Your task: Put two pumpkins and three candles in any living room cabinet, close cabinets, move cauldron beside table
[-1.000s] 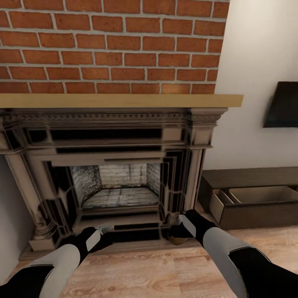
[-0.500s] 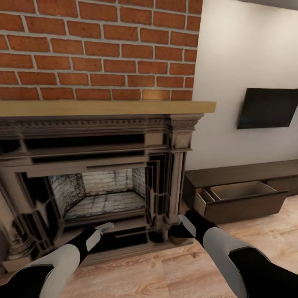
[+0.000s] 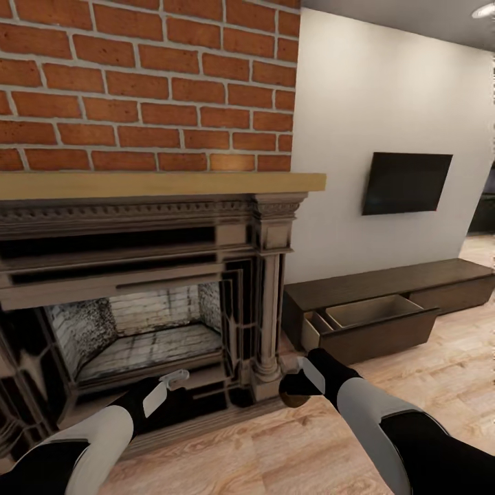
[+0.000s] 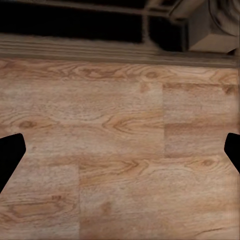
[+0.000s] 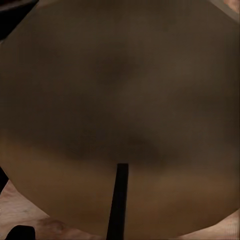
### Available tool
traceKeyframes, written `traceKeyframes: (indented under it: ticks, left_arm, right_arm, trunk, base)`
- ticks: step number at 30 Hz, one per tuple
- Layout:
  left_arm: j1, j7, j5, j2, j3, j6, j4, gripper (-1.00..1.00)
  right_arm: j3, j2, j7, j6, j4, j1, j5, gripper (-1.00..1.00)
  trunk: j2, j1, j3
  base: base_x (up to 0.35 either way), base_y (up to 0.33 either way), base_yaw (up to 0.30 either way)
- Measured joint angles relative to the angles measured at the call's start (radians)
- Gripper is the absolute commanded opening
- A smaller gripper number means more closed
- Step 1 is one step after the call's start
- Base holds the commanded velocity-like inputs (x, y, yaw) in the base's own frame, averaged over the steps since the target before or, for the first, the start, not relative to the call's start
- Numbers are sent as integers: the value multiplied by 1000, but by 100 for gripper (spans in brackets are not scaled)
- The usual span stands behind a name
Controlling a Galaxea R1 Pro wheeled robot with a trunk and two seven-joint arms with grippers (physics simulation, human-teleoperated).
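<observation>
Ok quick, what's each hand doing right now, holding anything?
Left hand: open, empty, with bare wood floor between its fingertips.
Right hand: shut on a candle, the tan, round body pressed close against its wrist camera.

Head camera faces the fireplace (image 3: 137,289); left wrist looks down at floor (image 4: 120,165); right wrist perhaps presses a candle (image 5: 120,115).

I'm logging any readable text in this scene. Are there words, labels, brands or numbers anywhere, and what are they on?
None can be read. The TV screen is blank black, and the brick wall, mantel, cabinet and the candle in the right gripper carry no lettering.
</observation>
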Motion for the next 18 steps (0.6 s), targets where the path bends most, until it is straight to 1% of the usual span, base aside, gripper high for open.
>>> traceKeyframes:
  ticks: [3, 6, 18]
  left_arm:
    - [0, 0, 0, 0, 0, 0, 0, 100]
    - [0, 0, 0, 0, 0, 0, 6, 100]
    - [0, 0, 1, 1, 0, -4, 13, 100]
  right_arm:
    - [-1, 0, 0, 0, 0, 0, -2, -100]
    - [-1, 0, 0, 0, 0, 0, -2, -100]
    - [0, -1, 0, 0, 0, 0, -1, -100]
  trunk:
    - [0, 0, 0]
    - [0, 0, 1]
    - [0, 0, 1]
  base:
    - [11, -2, -18]
    - [96, -68, -5]
    - [222, -194, 0]
